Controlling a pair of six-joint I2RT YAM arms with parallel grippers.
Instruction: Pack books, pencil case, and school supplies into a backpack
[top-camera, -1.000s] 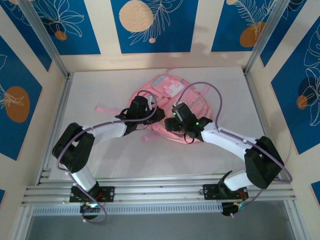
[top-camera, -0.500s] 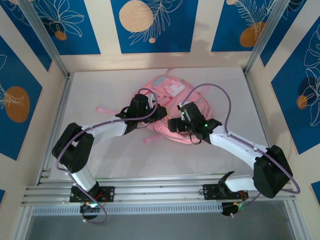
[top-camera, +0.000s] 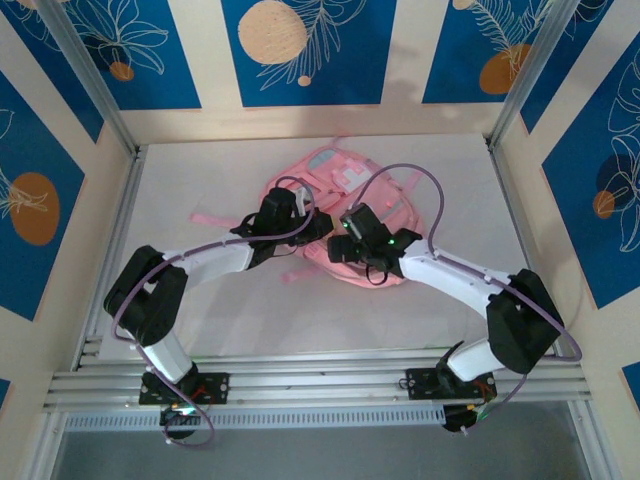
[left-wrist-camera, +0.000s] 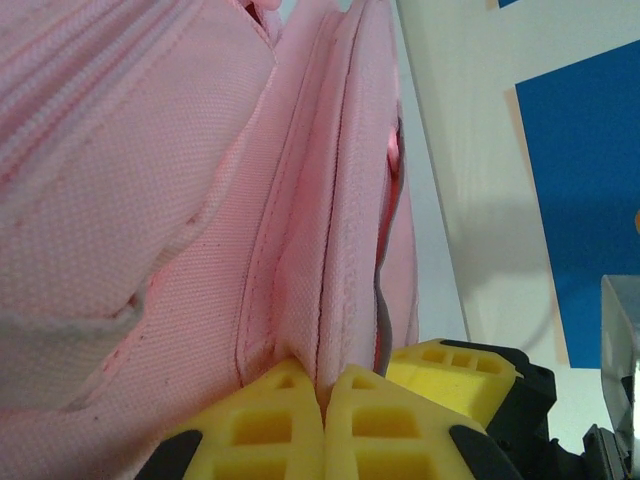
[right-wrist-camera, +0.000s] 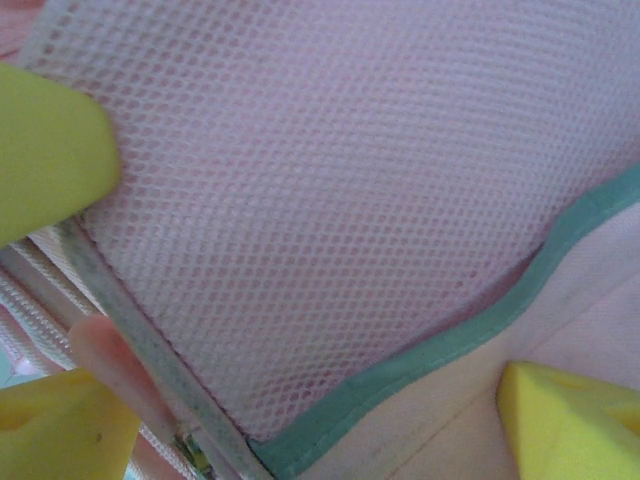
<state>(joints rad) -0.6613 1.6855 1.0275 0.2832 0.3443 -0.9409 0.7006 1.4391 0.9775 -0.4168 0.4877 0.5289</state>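
Note:
The pink backpack (top-camera: 345, 185) lies flat in the middle of the table. My left gripper (top-camera: 308, 228) is at its near-left edge, and in the left wrist view (left-wrist-camera: 325, 395) it is shut on a fold of the backpack's (left-wrist-camera: 200, 200) pink seam. My right gripper (top-camera: 340, 246) hovers over the near edge, right beside the left one. In the right wrist view it (right-wrist-camera: 320, 435) is open, with its yellow fingertips (right-wrist-camera: 565, 420) spread over a white mesh pocket (right-wrist-camera: 330, 180) with teal trim. The books, pencil case and school supplies are hidden.
A thin pink strap (top-camera: 212, 218) trails left of the backpack on the white table (top-camera: 200, 300). Aluminium frame posts (top-camera: 95, 85) and patterned walls close in the sides and back. The right arm's purple cable (top-camera: 430, 190) loops over the backpack.
The right arm shifted slightly to the right, then back left, staying over the backpack's near edge. The left gripper kept its hold and did not move.

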